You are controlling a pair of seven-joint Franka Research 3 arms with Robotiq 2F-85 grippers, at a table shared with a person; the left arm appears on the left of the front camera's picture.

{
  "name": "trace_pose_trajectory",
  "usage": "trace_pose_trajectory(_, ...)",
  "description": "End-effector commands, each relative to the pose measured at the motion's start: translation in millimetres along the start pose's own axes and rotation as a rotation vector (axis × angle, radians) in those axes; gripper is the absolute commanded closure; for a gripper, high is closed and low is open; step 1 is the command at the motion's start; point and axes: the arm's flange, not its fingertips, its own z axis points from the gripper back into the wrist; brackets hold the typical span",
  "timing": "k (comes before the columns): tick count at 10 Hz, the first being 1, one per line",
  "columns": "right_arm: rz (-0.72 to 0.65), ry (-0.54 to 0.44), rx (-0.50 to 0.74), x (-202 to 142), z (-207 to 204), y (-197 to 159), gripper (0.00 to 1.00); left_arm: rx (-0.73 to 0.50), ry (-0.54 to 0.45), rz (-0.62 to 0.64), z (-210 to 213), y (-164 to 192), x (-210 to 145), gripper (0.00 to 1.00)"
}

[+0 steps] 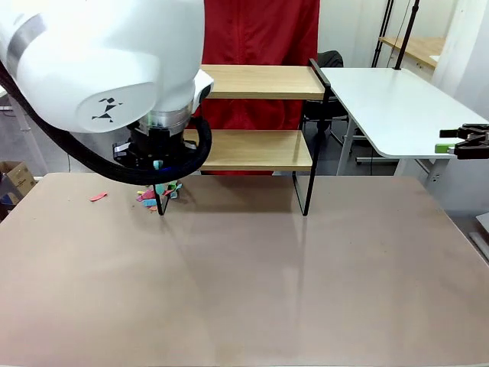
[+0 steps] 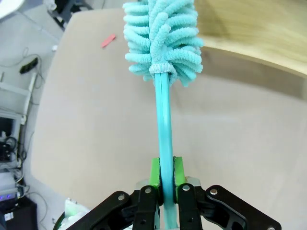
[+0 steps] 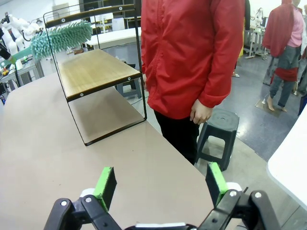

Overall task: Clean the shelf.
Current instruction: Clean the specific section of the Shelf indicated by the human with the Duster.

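The left gripper (image 2: 166,171) is clamped on the handle of a turquoise chenille duster (image 2: 163,38). The shelf (image 1: 256,149) stands upright at the far side of the table (image 1: 252,290). The duster head is near its left end, with coloured scraps (image 1: 157,193) beside its left leg. The right gripper (image 3: 163,184) has its jaws spread wide and holds nothing.

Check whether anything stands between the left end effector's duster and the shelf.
Nothing visible does. The left end effector, shut on the duster, holds its fluffy head close beside the shelf. Coloured scraps lie on the table by the shelf's leg, not in the path.
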Motion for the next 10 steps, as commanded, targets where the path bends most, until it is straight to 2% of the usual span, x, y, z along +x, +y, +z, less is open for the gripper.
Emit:
trace_pose_trajectory(1,0.003,-0.004,0.002,2.5,-0.7,2.1,0.0,0.022,0.022,0.01,-10.7,5.7,5.2,0.87)
trace_pose_trajectory(3,0.003,-0.004,0.002,2.5,-0.7,2.1,0.0,-0.002,0.0,-0.004,1.2,-1.3,-1.8,0.87)
trace_pose_trajectory(5,0.003,-0.004,0.002,2.5,-0.7,2.1,0.0,-0.206,0.043,-0.073,9.3,1.6,-0.3,0.87)
trace_pose_trajectory(10,0.003,-0.004,0.002,2.5,-0.7,2.1,0.0,-0.463,0.079,-0.392,8.5,48.4,2.0,0.87)
